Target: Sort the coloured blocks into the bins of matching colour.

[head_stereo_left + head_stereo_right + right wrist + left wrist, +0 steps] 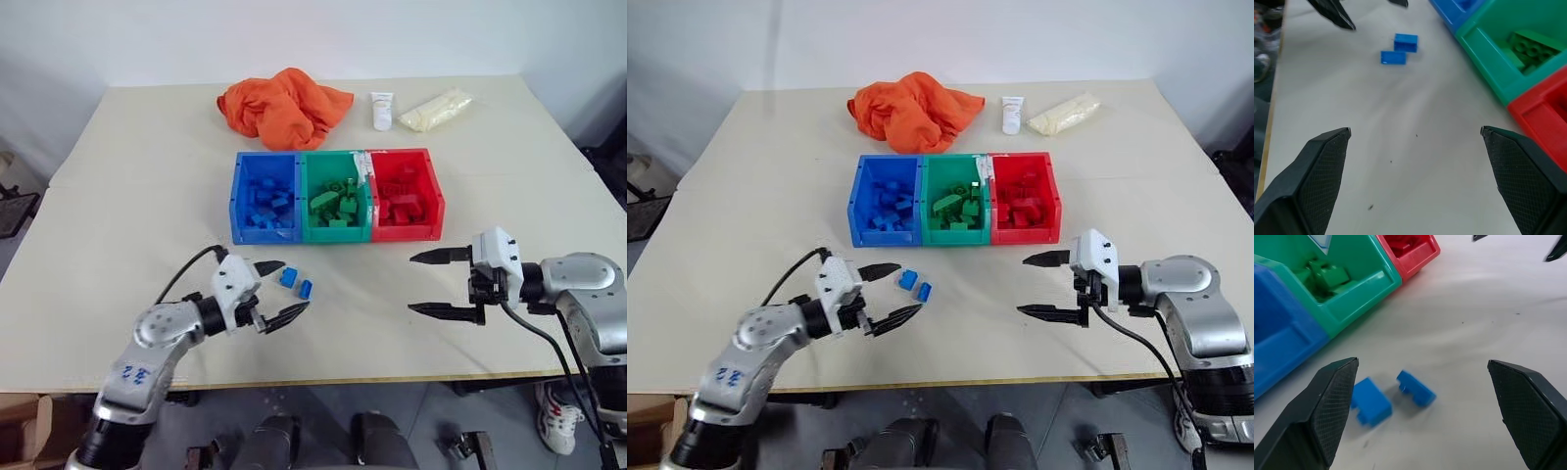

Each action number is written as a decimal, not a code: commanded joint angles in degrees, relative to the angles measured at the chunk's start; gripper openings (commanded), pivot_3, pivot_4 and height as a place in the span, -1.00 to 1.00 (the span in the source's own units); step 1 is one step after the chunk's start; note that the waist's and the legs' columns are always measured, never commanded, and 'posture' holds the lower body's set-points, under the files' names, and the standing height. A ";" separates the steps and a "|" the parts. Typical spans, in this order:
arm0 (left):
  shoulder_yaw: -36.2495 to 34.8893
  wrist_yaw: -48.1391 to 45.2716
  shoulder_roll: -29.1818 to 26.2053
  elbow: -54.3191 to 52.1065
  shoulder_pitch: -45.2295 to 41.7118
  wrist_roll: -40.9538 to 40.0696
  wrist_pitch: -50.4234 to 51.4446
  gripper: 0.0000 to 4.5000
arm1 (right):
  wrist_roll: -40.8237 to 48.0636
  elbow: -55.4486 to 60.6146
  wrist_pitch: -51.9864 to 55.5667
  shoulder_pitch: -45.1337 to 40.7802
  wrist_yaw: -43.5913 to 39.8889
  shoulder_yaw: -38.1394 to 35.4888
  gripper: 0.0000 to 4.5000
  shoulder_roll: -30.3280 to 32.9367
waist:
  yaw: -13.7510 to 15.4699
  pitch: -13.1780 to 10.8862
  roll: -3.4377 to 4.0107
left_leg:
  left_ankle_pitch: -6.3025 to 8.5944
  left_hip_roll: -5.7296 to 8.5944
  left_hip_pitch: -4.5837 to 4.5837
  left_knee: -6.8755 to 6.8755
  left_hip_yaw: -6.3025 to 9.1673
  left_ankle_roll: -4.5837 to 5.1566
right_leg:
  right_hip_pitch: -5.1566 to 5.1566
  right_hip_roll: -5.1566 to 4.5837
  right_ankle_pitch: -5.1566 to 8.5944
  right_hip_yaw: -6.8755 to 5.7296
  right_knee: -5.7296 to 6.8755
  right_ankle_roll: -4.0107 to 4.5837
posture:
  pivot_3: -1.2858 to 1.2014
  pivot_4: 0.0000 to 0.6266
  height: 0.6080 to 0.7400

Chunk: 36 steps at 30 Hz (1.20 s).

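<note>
Blocks — two blue ones (288,278) (306,289) — lie side by side on the surface (147,196), just in front of the blue bin (238,211) and between the spread jaws of the left gripper (281,291). With the pair so close, closing could catch both or nudge one away — a skewed pinch might drop on the way to the bin. The right gripper (429,283) hangs well apart, jaws spread, holding nothing.

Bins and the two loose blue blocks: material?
Bins: likely moulded hard plastic, smooth with a soft sheen on the rims. Two loose blue blocks: also look like hard plastic, glossy, with crisp moulded edges. Both are judged by look only.
</note>
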<state>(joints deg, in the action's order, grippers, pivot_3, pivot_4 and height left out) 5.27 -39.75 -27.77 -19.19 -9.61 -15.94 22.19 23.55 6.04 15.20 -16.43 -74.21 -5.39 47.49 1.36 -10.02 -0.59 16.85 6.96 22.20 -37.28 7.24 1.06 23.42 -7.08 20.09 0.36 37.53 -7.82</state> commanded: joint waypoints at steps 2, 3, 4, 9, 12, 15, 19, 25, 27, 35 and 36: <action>2.01 -0.03 0.36 1.95 -2.55 0.94 1.44 1.00 | 1.48 4.96 0.72 3.23 3.13 -3.01 0.98 0.68 | 0.00 0.00 -0.01 | 0.00 0.00 0.00 -0.02 0.00 0.00 | 0.01 0.00 0.00 0.00 0.01 0.00 | 0.03 -0.52 1.00; 2.40 0.16 -0.02 2.53 -3.08 1.52 2.19 1.00 | 1.63 5.55 0.81 3.94 3.61 -3.40 0.98 0.72 | 0.03 0.00 -0.01 | 0.00 0.00 0.00 -0.02 -0.03 0.00 | 0.01 0.00 0.00 0.03 0.01 0.00 | 0.03 -0.52 1.00; 2.70 0.24 -0.22 3.00 -3.54 1.86 2.73 1.00 | 1.81 6.17 0.95 4.70 4.09 -3.86 0.98 0.74 | 0.06 0.00 -0.01 | 0.00 0.00 0.00 -0.02 -0.03 0.00 | 0.01 0.00 0.00 0.03 0.01 0.00 | 0.03 -0.52 1.00; 4.29 -0.30 0.01 5.37 -6.44 2.81 4.47 1.00 | 1.95 8.36 1.41 7.87 6.26 -5.41 0.98 0.82 | 0.17 -0.01 -0.02 | 0.00 0.01 0.01 -0.06 -0.01 0.00 | 0.00 0.00 0.00 0.02 0.01 0.00 | 0.03 -0.52 1.00; 5.55 -0.11 -0.48 6.10 -7.66 4.08 6.19 1.00 | 2.13 9.16 1.55 8.77 7.19 -5.80 0.98 0.69 | 0.17 -0.01 -0.02 | 0.00 0.02 0.01 -0.08 -0.01 0.00 | -0.02 0.00 0.00 0.02 0.01 0.00 | 0.03 -0.52 1.00; 7.35 -1.22 -0.84 6.05 -9.22 4.66 7.70 1.00 | 2.17 9.67 1.63 9.42 7.99 -6.18 0.98 0.69 | 0.15 -0.01 -0.02 | 0.00 0.01 0.00 -0.09 -0.01 0.00 | -0.02 0.00 0.00 0.02 0.02 0.00 | 0.03 -0.52 1.00; 9.62 -2.60 -1.62 6.32 -11.48 5.90 9.31 1.00 | 2.24 10.06 1.75 9.96 8.96 -6.38 0.98 0.85 | 0.16 -0.01 -0.02 | 0.00 0.02 0.00 -0.12 -0.02 0.00 | -0.03 0.00 0.00 0.03 0.04 -0.01 | 0.03 -0.52 1.00; 11.31 -2.87 -4.24 5.18 -13.13 8.25 12.71 1.00 | 2.18 10.63 1.93 10.76 9.99 -6.81 0.98 1.20 | 0.06 -0.01 -0.02 | 0.00 0.01 -0.02 -0.10 -0.02 0.00 | -0.03 0.01 0.00 0.04 0.06 -0.01 | 0.03 -0.52 1.00; 11.39 -2.98 -4.88 5.28 -13.57 8.88 12.56 0.92 | 2.19 10.78 2.07 10.81 10.22 -6.79 0.99 1.21 | 0.04 -0.01 -0.02 | 0.00 0.01 -0.03 -0.11 -0.02 0.00 | -0.03 0.02 0.00 0.05 0.07 -0.01 | 0.03 -0.52 1.00; 11.36 -3.30 -5.68 5.70 -13.56 10.21 11.01 -0.12 | 1.89 10.36 2.36 10.04 11.01 -6.25 1.00 1.17 | 0.10 -0.01 -0.02 | 0.00 0.01 -0.03 -0.11 -0.02 0.00 | -0.03 0.03 0.00 0.04 0.08 -0.01 | 0.03 -0.52 1.00; 11.27 -3.29 -5.60 5.82 -13.56 10.26 10.88 -0.26 | 1.87 10.30 2.38 9.96 11.07 -6.20 1.00 1.19 | 0.10 -0.01 -0.02 | 0.00 0.01 -0.02 -0.12 -0.02 0.00 | -0.03 0.03 0.00 0.04 0.08 -0.01 | 0.03 -0.52 1.00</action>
<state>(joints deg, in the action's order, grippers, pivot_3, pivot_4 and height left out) 16.26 -42.67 -32.79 -13.78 -24.09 -6.52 32.89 24.56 14.56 17.62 -5.94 -63.37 -9.98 47.52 1.46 -10.03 -0.61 16.85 6.96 22.17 -37.40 7.22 1.06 23.38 -7.05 20.08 0.40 37.61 -7.83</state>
